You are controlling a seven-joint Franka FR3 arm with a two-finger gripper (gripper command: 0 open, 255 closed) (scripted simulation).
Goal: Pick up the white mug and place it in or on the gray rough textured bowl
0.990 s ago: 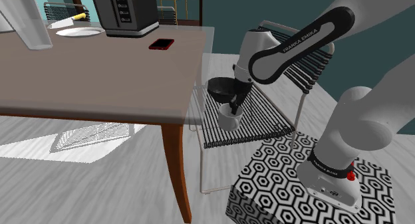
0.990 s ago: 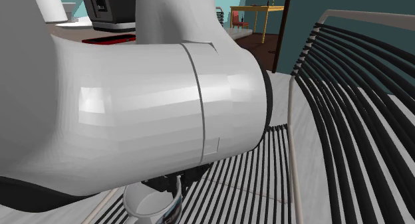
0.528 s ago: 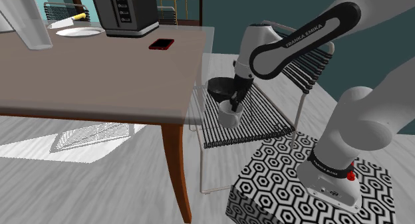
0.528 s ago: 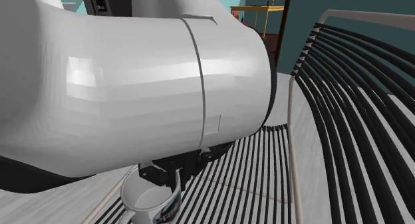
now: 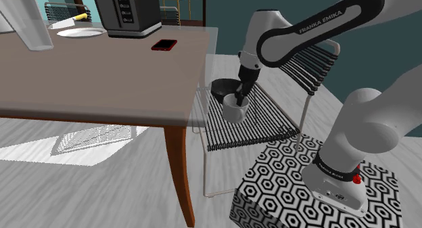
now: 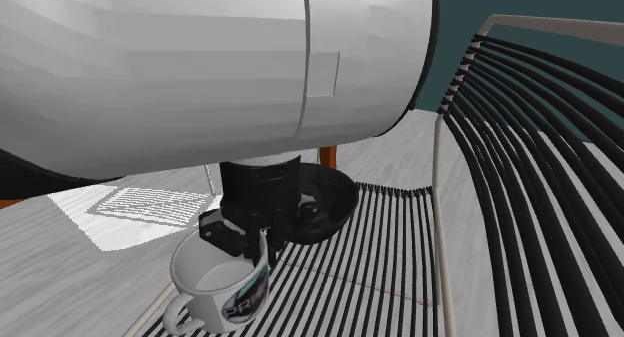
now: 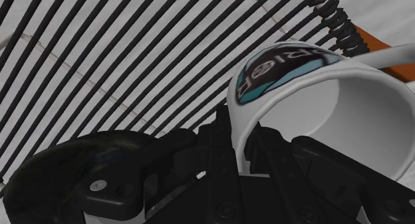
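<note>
A white mug with a dark and teal logo hangs just above the slatted chair seat, tilted a little. My gripper is shut on its rim wall, one finger inside and one outside. The bowl is dark and shallow and rests on the seat right behind the mug. In the second exterior view the mug hangs below my gripper, with the bowl close beside it. In the wrist view the mug fills the space past my gripper, its wall clasped between the fingers.
A brown table stands at the shoulder view's left, its edge close to the chair. It carries a toaster, a red phone, a plate and a clear container. The chair's slatted back rises behind my arm.
My gripper has risen with the mug, lifting it off the chair seat and a little toward the bowl. In the second exterior view the arm moved up, uncovering the bowl.
</note>
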